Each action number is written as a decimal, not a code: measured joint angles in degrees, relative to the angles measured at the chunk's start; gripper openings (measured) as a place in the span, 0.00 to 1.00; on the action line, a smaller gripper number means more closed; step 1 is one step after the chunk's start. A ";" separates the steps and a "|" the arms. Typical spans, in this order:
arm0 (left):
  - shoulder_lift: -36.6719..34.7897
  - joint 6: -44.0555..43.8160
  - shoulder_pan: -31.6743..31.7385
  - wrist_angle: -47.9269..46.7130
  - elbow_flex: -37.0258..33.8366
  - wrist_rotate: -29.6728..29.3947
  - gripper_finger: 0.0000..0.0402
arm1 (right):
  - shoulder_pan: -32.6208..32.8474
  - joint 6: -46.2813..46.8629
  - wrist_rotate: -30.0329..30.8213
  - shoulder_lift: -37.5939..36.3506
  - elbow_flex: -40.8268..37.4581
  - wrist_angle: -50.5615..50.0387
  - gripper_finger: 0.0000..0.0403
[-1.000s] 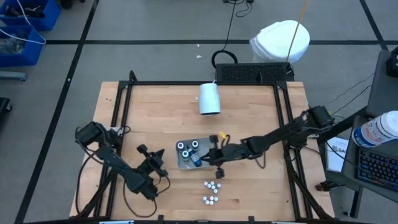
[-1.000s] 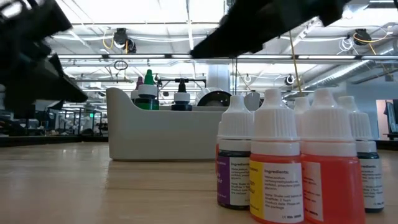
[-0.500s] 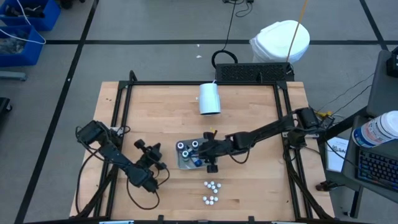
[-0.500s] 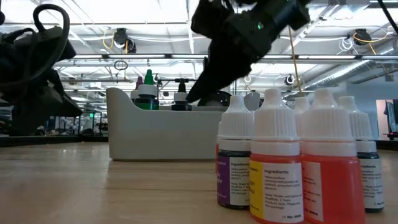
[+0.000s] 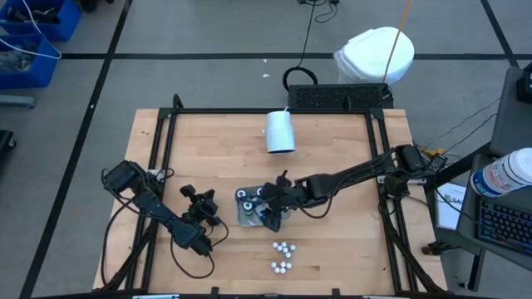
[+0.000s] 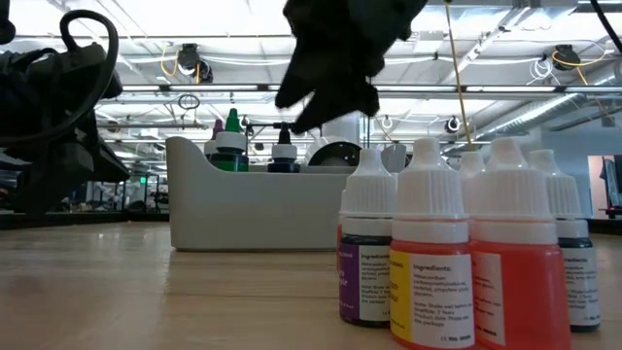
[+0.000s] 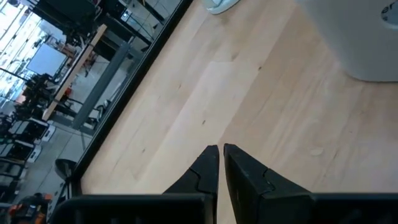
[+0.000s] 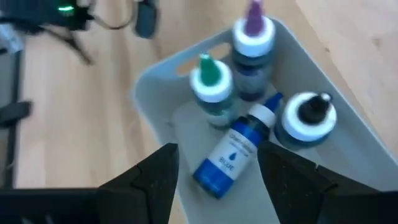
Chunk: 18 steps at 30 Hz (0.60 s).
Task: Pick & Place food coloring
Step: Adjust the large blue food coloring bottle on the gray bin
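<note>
The right gripper (image 5: 271, 216) hung over the gray tray (image 8: 323, 93) with its fingers apart and empty; in the tray a blue bottle (image 8: 235, 154) lay on its side beside three upright wider bottles (image 8: 211, 84). The left gripper (image 7: 221, 165) waited near the table's left side, fingers together; small white-capped bottles (image 5: 282, 257) stood clustered on the table (image 5: 332, 149) near its front edge, apart from the tray.

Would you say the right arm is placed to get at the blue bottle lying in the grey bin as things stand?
Probably yes. The right pincer hangs open directly above the grey bin, with the blue bottle lying on its side between the fingers. Three upright bottles crowd close by.
</note>
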 joint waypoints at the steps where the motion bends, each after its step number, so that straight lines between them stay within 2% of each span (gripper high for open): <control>1: 0.00 0.11 0.00 0.01 0.00 0.34 0.09 | 0.00 1.24 0.36 0.75 0.00 -0.03 0.52; 8: 0.02 1.54 -0.88 -0.20 0.00 1.81 0.09 | -1.07 7.63 -0.11 5.83 -0.07 0.00 0.52; 18: 0.02 1.64 -2.23 -0.20 0.00 0.81 0.09 | -1.52 10.32 -1.56 6.75 -0.11 0.64 0.52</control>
